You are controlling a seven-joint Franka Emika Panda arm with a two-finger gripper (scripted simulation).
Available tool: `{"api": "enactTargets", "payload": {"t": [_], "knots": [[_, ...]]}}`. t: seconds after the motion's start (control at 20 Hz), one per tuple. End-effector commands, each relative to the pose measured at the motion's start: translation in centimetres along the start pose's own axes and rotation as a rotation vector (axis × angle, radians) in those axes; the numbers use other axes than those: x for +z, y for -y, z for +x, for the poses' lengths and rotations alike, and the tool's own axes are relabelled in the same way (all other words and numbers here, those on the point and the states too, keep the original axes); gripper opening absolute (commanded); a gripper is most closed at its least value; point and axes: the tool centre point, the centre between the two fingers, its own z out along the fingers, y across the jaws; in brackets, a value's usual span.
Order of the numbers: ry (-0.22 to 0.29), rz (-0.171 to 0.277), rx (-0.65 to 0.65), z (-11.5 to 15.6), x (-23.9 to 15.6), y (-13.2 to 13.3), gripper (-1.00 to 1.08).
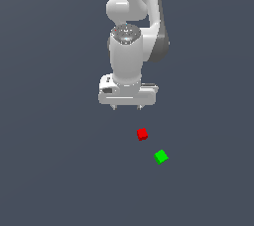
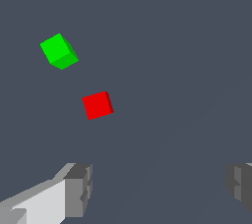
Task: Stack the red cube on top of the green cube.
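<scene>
The red cube [image 1: 142, 134] [image 2: 98, 105] lies on the dark grey floor, in front of and slightly toward the exterior view's right of my gripper. The green cube [image 1: 160, 157] [image 2: 59, 51] rests a short gap beyond it, nearer the camera and further right, turned at an angle. The two cubes do not touch. My white gripper [image 1: 127, 106] [image 2: 160, 188] hangs above the floor, apart from both cubes, pointing down. It is open, with nothing between its fingers [image 2: 78, 188], which stand wide apart in the wrist view.
The white arm [image 1: 134, 27] rises behind the gripper toward the top of the exterior view. Plain dark grey floor [image 1: 59, 170] surrounds the cubes.
</scene>
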Motion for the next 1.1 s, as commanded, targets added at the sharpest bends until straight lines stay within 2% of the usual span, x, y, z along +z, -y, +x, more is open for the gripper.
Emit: {"api": "enactTargets", "payload": {"t": [0.0, 0.45, 1.05], "knots": [[0.000, 0.000, 0.000, 0.0, 0.0, 0.0, 1.00], [0.007, 0.000, -0.047, 0.7, 1.9, 1.1, 1.00], [0.032, -0.002, -0.225, 2.9, 9.2, 5.4, 1.00]]}}
